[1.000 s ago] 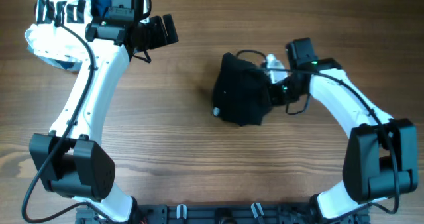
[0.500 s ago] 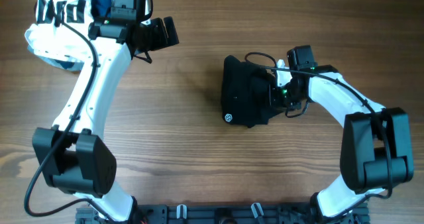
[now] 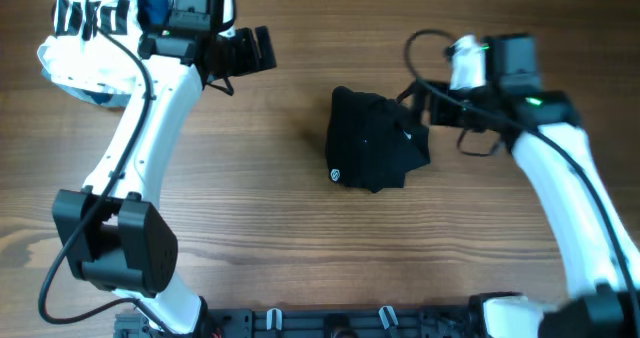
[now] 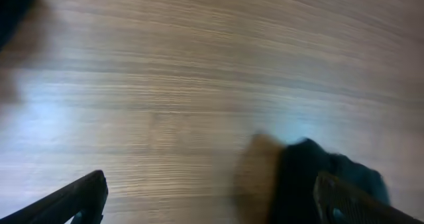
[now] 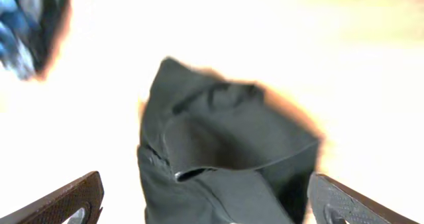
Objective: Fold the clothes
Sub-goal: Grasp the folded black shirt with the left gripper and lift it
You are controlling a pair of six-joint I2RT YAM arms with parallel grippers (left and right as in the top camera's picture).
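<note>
Overhead view: a bundled black soft-fabric garment (image 3: 372, 148) is laid on the brown wooden table (image 3: 300, 248). Just right of it, the right gripper (image 3: 418, 106) is spread wide, empty. Well left of it, the left gripper (image 3: 252, 50) is spread likewise. Folding is judged nearly done; loose edges need tucking next.

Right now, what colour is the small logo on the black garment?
White. The logo on the garment shows best in the overhead view.

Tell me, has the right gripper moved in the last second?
Yes. The right gripper has backed off the black garment, farther from the black rail at the picture's bottom.
</note>
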